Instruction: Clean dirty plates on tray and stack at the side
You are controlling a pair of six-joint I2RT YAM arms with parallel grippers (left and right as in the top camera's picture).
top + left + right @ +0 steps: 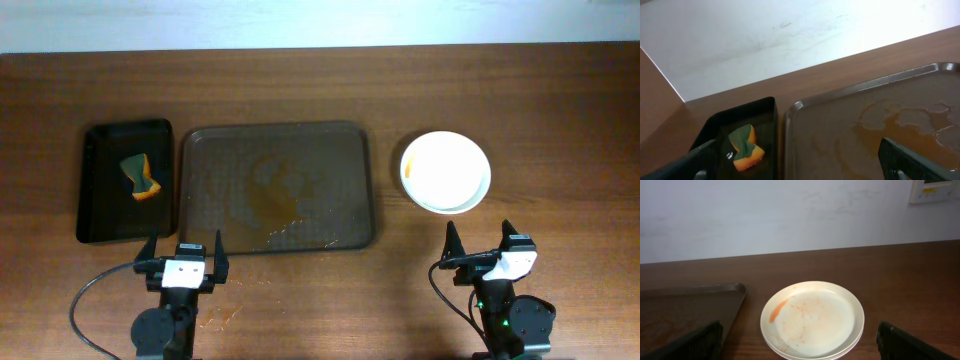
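Observation:
A stack of white plates stands on the table to the right of the brown tray; the top plate carries an orange smear and specks. The tray holds no plate, only wet orange-brown stains. An orange and green sponge lies in a small black tray, also seen in the left wrist view. My left gripper is open and empty at the table's front, below the tray's left corner. My right gripper is open and empty in front of the plates.
The black sponge tray sits right beside the brown tray's left edge. Faint smears mark the table near the left arm's base. A white wall stands behind the table's far edge.

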